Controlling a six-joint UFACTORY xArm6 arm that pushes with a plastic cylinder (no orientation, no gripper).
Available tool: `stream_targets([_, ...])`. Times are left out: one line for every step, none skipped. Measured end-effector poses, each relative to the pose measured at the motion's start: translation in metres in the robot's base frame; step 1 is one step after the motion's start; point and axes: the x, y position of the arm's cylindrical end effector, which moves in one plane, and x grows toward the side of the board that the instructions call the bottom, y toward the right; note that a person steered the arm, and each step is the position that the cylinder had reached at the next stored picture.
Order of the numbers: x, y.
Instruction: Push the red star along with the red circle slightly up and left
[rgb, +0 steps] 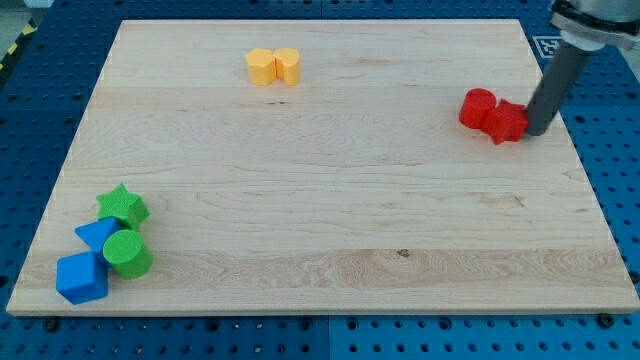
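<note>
We judge the task as only beginning: the red star (507, 122) sits near the right edge of the surface (320, 200), with the red circle (477, 107) touching it on its upper-left side. The push up and left remains to be done. We have no jaws to open or close; my tip (535, 132) holds nothing and stands against the star's right side
</note>
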Motion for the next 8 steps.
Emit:
stream_targets([-0.001, -0.041])
stream_targets([-0.002, -0.072])
stream_targets([-0.002, -0.075])
stream_targets([-0.002, -0.093])
stream_targets([0.01, -0.116])
stream_targets([0.012, -0.161])
stream_targets([-0.011, -0.182])
stream_targets([-0.051, -0.171])
